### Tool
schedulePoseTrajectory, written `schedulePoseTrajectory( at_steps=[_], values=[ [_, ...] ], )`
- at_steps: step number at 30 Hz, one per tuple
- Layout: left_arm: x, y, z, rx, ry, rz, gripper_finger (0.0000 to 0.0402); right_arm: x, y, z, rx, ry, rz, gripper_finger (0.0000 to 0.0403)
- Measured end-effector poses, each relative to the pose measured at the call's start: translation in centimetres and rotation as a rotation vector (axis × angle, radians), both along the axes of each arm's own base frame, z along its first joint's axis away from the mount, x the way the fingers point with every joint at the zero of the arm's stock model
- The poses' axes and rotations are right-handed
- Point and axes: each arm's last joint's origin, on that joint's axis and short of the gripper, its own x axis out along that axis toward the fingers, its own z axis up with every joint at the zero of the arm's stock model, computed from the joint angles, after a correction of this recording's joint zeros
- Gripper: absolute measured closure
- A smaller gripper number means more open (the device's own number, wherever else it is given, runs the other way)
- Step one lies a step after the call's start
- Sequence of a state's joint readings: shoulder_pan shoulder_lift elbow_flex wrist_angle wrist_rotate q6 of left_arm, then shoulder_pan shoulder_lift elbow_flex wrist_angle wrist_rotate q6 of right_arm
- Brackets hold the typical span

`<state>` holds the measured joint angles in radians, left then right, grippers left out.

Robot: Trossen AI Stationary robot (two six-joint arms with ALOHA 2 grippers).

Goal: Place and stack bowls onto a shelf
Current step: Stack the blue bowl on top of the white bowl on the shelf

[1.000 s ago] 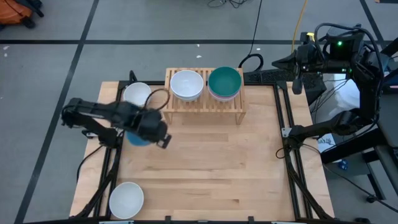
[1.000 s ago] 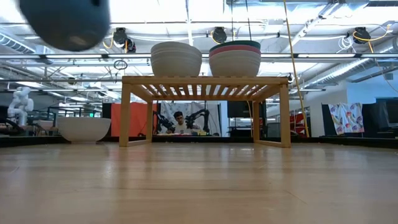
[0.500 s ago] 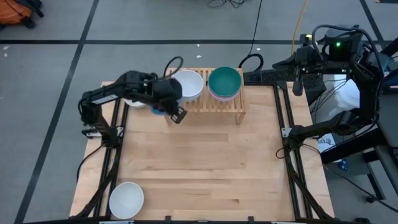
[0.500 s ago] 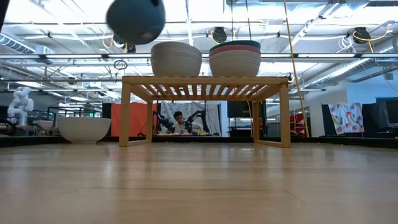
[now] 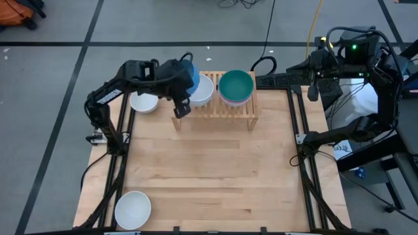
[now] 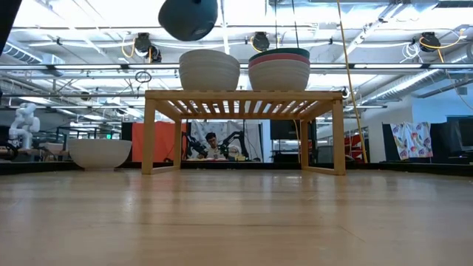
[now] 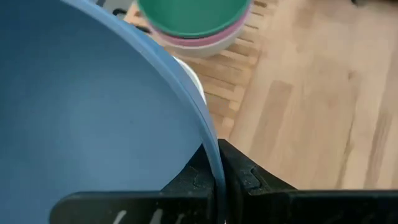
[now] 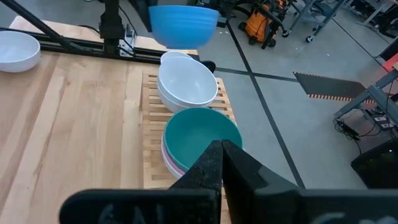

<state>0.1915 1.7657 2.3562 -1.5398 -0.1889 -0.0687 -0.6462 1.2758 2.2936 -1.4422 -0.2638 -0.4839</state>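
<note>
Two arms shared the wooden tabletop (image 5: 215,170). Largest on it was the shelf (image 5: 214,108), set at 12 o'clock on the board, its slatted top carrying two stacks. The white stack (image 5: 202,91) sat on the 9 o'clock half; the green bowl (image 5: 235,85) topped a pink bowl (image 8: 168,158) on the 3 o'clock half. One loose white bowl (image 5: 144,103) rested on the tabletop at 9 o'clock of the shelf; another white bowl (image 5: 132,207) lay near the 7 o'clock corner.

The left gripper (image 5: 185,81) was clamped fully onto the rim of the blue bowl (image 6: 188,16), which hung in the air above the white stack, clear of it, offset toward that stack's 9 o'clock edge. The right gripper (image 8: 221,163) was shut on nothing, parked off the table at 3 o'clock of the shelf.

Likely faults from this position:
- Offset release: if the blue bowl was lowered off-centre, it could seat tilted or slide off the stack.
- Rim grip: a single-edge hold could let the bowl swing or slip during descent.
- Contact: a hard descent could push the white stack toward the shelf edge.
</note>
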Motion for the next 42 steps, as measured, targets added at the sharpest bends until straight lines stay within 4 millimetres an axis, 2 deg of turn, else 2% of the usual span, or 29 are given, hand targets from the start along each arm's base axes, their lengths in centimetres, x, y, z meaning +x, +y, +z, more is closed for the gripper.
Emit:
schedulePoseTrajectory(
  at_steps=[6,12,16,24,32,42],
  values=[
    [-0.2,1.3,0.0,0.051,0.041,-0.210,0.0397,0.0,0.0,0.0,0.026,-0.009,-0.014,0.0403],
    [-0.7,2.7,-0.1,0.067,0.060,-0.318,0.0397,0.0,0.0,0.0,0.028,-0.010,-0.016,0.0403],
    [-0.4,4.0,-0.9,0.017,0.095,-0.310,0.0397,0.0,0.0,0.0,0.028,-0.011,-0.016,0.0403],
    [1.5,6.2,-3.1,0.008,0.166,-0.358,0.0397,0.0,0.0,0.0,0.028,-0.011,-0.016,0.0403],
    [3.0,6.8,-4.7,-0.034,0.197,-0.379,0.0397,0.0,0.0,0.0,0.028,-0.011,-0.016,0.0403],
    [3.4,7.0,-6.2,-0.091,0.244,-0.340,0.0397,0.0,0.0,0.0,0.027,-0.011,-0.016,0.0403]
  ],
)
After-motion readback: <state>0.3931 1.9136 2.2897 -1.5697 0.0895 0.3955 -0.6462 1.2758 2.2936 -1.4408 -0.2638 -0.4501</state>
